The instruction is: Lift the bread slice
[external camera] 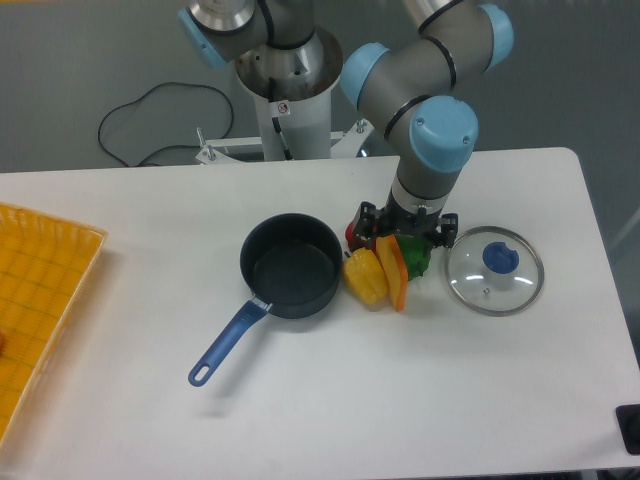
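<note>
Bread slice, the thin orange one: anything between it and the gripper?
Nothing visible. The black two-finger gripper sits right over the top end of the thin orange-tan bread slice, which is wedged between the chunky yellow pepper and the green pepper.

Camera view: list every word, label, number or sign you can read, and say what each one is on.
No readable words or numbers anywhere in this view.
Small round red-ringed sticker on the robot's white base column: a prohibition-type sign, too small to tell what it shows.
Saucepan, glass lid, bread slice, peppers and gripper: no markings visible.
</note>
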You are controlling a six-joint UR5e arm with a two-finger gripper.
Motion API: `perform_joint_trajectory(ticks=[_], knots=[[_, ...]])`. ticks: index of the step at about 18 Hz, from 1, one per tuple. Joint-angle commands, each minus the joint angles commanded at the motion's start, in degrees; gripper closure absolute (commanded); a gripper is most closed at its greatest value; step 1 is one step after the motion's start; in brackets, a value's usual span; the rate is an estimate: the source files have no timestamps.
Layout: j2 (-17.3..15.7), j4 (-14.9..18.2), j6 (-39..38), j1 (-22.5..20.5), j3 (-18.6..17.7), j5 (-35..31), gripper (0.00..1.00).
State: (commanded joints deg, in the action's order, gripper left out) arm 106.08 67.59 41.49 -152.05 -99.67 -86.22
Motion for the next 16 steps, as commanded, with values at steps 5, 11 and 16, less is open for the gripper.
perform_joint_trajectory(ticks=[5,11,16], knots=[[0.3,0.1,0.2,0.1,-0.2,-0.5,0.10],[0.6,0.3,0.0,0.1,0.2,-0.7,0.58],[0.6,1.1,0.0,0.1,0.3,-0.7,0.91]])
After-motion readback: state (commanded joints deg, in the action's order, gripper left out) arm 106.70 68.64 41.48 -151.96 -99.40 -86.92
